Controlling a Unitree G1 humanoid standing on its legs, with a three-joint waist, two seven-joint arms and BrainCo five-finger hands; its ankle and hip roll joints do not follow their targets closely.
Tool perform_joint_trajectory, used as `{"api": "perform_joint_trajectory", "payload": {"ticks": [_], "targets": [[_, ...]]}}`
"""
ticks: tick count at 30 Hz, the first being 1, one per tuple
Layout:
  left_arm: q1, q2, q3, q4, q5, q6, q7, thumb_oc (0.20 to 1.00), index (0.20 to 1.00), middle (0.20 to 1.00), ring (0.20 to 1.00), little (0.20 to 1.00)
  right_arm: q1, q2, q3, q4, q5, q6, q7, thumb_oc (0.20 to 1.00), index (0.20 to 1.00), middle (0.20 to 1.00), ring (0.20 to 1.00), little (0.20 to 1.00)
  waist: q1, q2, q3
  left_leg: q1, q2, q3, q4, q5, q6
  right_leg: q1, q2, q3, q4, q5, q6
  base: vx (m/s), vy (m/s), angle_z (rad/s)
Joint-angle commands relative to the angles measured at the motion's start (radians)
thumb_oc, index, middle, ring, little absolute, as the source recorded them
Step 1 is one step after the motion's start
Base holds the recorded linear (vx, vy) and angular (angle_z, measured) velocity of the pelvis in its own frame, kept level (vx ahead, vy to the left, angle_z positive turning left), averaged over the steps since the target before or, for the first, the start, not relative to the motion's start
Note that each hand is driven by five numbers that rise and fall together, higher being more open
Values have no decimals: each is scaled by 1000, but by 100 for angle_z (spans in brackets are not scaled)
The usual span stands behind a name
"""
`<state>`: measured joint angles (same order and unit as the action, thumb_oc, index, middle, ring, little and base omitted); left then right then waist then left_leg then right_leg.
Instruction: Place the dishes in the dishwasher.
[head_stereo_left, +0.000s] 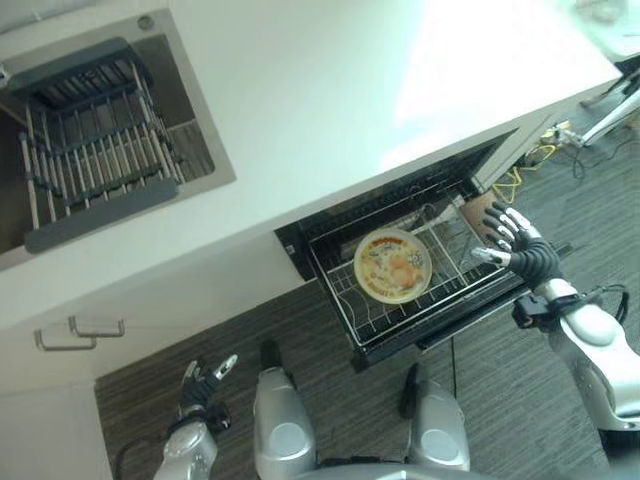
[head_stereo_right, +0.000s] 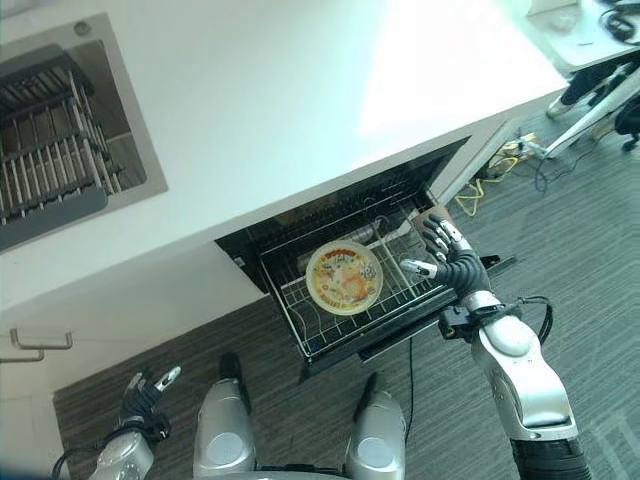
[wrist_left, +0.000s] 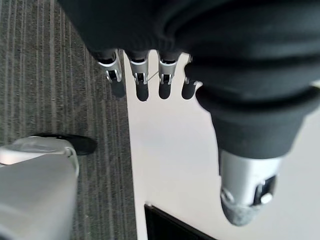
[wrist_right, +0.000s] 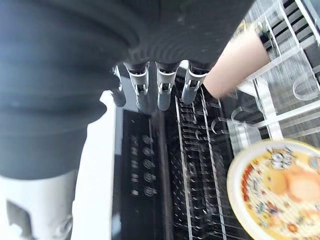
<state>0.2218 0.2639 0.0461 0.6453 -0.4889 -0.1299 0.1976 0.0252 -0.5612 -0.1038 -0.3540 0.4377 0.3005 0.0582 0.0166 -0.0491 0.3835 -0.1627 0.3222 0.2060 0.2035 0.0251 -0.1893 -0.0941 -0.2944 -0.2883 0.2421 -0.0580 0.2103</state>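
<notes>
The left robot hand hangs low over the grey striped floor, fingers straight and empty. A round yellow plate with a cartoon print lies in the pulled-out black wire dishwasher rack under the white worktop. Just beside the rack's right end, the right robot hand has fingers spread, holding nothing.

White counter with sink holding a dark rack; white cabinet handles below; grey striped floor; yellow cable, probably.

Mid-frame, a pulled-out dishwasher rack carries a yellow plate lying flat on its wires, under the white counter.
</notes>
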Motion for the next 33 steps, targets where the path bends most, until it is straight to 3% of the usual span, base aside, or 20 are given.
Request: {"api": "perform_joint_trajectory", "payload": {"ticks": [1, 5, 7, 13, 18, 19, 20, 23, 33], "targets": [[28, 16, 11, 11, 52, -59, 29, 1000, 1000, 1000, 1000, 1000, -33, 6, -88, -61, 52, -158, 40, 1000, 1000, 1000, 1000, 1000, -9, -2, -68, 84, -4, 46, -124, 75, -1, 27, -31, 28, -66, 47, 16, 31, -29, -15], [28, -15, 11, 61, 73, -83, 25, 1000, 1000, 1000, 1000, 1000, -13, 7, -136, -57, 42, -214, 8, 1000, 1000, 1000, 1000, 1000, -18, -8, -118, 135, -12, 63, -221, 99, 0, 64, -26, 13, -160, 92, 15, 8, -31, -4], [21, -35, 14, 100, 72, -100, 26, 1000, 1000, 1000, 1000, 1000, 9, 10, -170, -39, 4, -206, -22, 1000, 1000, 1000, 1000, 1000, -29, -11, -148, 174, -10, 87, -284, 113, -2, 91, -26, -6, -224, 126, 19, -40, -36, 3], [1, -44, 32, 169, 81, -122, 10, 1000, 1000, 1000, 1000, 1000, 45, 15, -220, 17, -56, -205, -96, 1000, 1000, 1000, 1000, 1000, -47, -10, -181, 176, 11, 105, -291, 120, -17, 130, -20, -47, -311, 168, 19, -55, -49, -6], [-16, -47, 64, 237, 96, -119, 8, 1000, 1000, 1000, 1000, 1000, 78, 32, -252, 150, -98, -195, -204, 1000, 1000, 1000, 1000, 1000, -58, -9, -207, 213, 5, 119, -291, 98, -7, 156, -18, -60, -324, 171, 19, -23, -60, -5], [-16, -48, 71, 258, 113, -120, 5, 1000, 1000, 1000, 1000, 1000, 90, 42, -264, 189, -107, -195, -274, 664, 664, 664, 664, 664, -61, -8, -212, 222, 4, 118, -291, 93, -4, 162, -16, -61, -326, 169, 19, 10, -149, -1], [-21, -50, 77, 288, 130, -127, 6, 1000, 1000, 1000, 1000, 1000, 95, 65, -270, 263, -128, -224, -328, 200, 200, 200, 200, 200, -64, -3, -218, 233, 5, 121, -291, 88, -3, 169, -13, -62, -329, 167, 18, 12, -121, 0], [-18, -54, 81, 301, 139, -130, 12, 1000, 1000, 1000, 1000, 1000, 110, 77, -267, 313, -171, -216, -356, 200, 200, 200, 200, 200, -68, 1, -221, 243, 3, 120, -291, 85, 1, 176, -11, -58, -329, 165, 17, 15, -60, -7], [-9, -27, 99, 326, 161, -129, -4, 1000, 1000, 1000, 1000, 1000, 127, 140, -220, 587, -4, -203, -316, 200, 200, 200, 200, 200, -64, 13, -237, 263, -12, 106, -291, 72, 13, 202, 3, -60, -325, 146, 3, 48, -47, 0]]}}
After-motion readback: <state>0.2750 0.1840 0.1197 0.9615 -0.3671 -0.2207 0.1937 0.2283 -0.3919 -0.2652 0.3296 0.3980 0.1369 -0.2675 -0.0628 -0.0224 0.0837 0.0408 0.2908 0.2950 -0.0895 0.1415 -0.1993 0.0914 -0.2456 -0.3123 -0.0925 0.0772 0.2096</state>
